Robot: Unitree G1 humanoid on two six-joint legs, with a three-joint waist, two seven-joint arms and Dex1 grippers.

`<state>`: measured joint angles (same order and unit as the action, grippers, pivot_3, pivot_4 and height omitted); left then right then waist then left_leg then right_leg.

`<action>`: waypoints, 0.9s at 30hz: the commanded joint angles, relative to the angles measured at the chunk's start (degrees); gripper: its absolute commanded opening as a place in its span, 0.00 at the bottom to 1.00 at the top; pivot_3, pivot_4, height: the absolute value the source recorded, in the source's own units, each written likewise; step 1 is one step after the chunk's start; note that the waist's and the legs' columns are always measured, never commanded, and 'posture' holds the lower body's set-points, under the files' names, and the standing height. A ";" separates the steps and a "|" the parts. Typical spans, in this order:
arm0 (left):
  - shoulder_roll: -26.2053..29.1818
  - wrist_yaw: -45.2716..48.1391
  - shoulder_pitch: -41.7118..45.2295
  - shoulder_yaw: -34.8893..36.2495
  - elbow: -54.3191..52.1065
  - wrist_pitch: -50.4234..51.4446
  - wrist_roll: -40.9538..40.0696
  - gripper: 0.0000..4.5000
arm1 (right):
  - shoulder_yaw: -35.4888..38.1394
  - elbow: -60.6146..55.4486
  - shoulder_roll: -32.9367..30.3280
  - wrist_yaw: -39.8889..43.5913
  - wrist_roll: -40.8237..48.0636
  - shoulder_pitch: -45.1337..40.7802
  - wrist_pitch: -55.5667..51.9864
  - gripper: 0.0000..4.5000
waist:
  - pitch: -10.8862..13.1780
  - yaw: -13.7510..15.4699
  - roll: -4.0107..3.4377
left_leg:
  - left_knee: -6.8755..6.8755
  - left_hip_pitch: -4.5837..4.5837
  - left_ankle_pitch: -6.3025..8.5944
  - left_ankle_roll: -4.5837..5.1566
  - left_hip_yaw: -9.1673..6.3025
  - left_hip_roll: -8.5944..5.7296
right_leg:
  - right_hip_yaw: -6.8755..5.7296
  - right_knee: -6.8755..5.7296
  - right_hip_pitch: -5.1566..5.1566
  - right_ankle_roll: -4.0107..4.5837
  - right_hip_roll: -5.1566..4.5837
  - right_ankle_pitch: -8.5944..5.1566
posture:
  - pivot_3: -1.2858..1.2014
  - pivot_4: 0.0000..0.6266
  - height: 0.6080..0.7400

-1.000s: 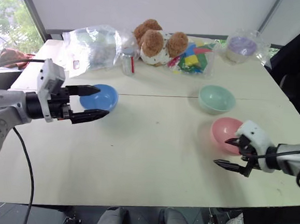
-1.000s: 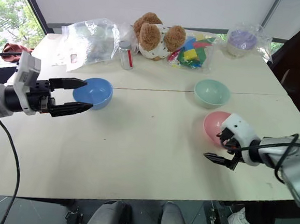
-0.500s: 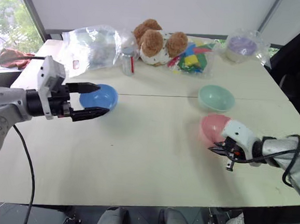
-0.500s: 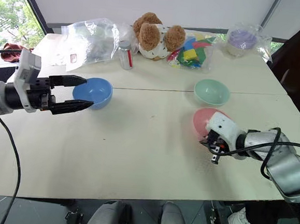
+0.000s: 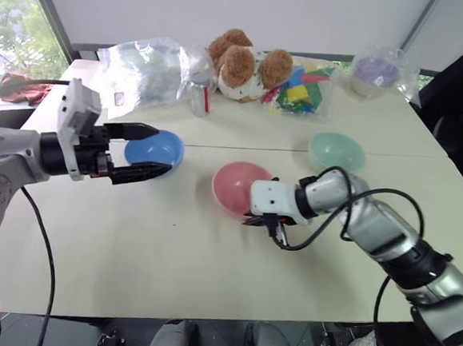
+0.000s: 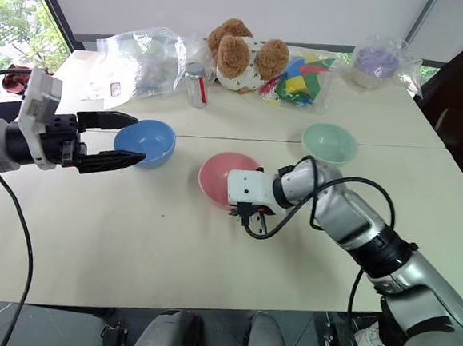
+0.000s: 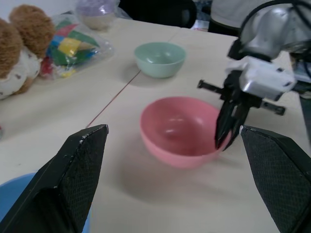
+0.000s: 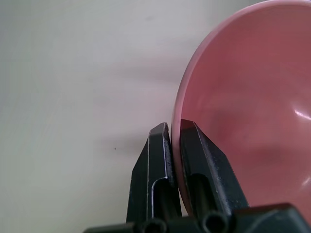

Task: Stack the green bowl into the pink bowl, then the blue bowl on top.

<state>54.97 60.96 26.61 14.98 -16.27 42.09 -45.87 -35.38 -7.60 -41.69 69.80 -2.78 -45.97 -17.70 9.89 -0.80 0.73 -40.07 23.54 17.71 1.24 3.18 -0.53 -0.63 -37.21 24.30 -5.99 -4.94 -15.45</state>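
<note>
Three bowls: pink bowl (image 5: 237,185), green bowl (image 5: 337,151), blue bowl (image 5: 155,149)

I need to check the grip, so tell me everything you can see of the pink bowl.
The pink bowl is small, round, smooth plastic, plain and empty. It sits upright near the middle of the table, between the blue bowl and the green bowl, touching neither. The right pincer is shut on its rim.

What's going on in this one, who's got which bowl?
The right pincer is shut on the rim of the pink bowl, holding it near the middle of the table. The left pincer is open near the blue bowl, not closed on it. The green bowl sits untouched farther back on the right side. Nothing is stacked yet.
</note>
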 commanded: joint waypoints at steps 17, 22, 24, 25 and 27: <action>0.37 -0.30 3.26 4.46 1.46 -1.41 -2.27 1.00 | 22.55 20.53 -8.10 -2.67 1.77 -8.49 -3.68 0.97 | -0.04 0.07 0.07 | 0.02 -0.05 -0.02 -0.05 -0.03 0.01 | -0.04 0.00 -0.08 0.00 -0.10 0.00 | 0.52 0.24 1.00; -0.53 -0.51 3.97 4.05 1.62 -1.62 -1.89 1.00 | 20.40 38.58 -5.74 -8.12 -3.87 -9.86 3.12 0.97 | 0.00 -0.71 0.00 | 0.12 -0.08 -0.04 -0.07 0.13 0.10 | 0.06 -0.03 0.06 0.00 0.00 0.00 | 0.52 0.24 1.00; -0.61 -0.55 4.14 4.23 1.62 -1.51 -1.91 1.00 | 20.14 42.80 -3.89 -8.48 -4.34 -10.85 4.96 0.97 | 0.03 -0.84 -0.04 | 0.12 -0.08 -0.05 -0.10 0.15 0.11 | 0.07 -0.04 0.06 0.00 0.02 0.00 | 0.52 0.24 1.00; -0.62 -0.65 4.26 4.43 1.69 -1.45 -1.99 1.00 | 19.77 45.56 -2.81 -9.51 -5.30 -11.66 6.09 0.97 | 0.03 -1.04 -0.05 | 0.13 -0.08 -0.05 -0.10 0.16 0.11 | 0.09 -0.04 0.07 0.00 0.03 0.00 | 0.52 0.24 1.00; -0.67 -0.94 4.45 4.79 1.64 -1.26 -2.30 1.00 | 19.47 50.70 -0.83 -11.07 -6.61 -13.16 7.41 0.97 | 0.04 -1.35 -0.06 | 0.13 -0.08 -0.06 -0.10 0.16 0.11 | 0.10 -0.05 0.07 0.00 0.02 0.00 | 0.52 0.24 1.00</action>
<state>54.08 60.46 29.80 17.72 -14.13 41.60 -46.97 -16.69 40.93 -42.60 60.29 -8.36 -55.89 -12.09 9.93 -2.15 0.66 -39.95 23.46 17.65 1.14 3.34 -0.42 -0.53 -37.26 24.37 -5.99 -4.92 -15.45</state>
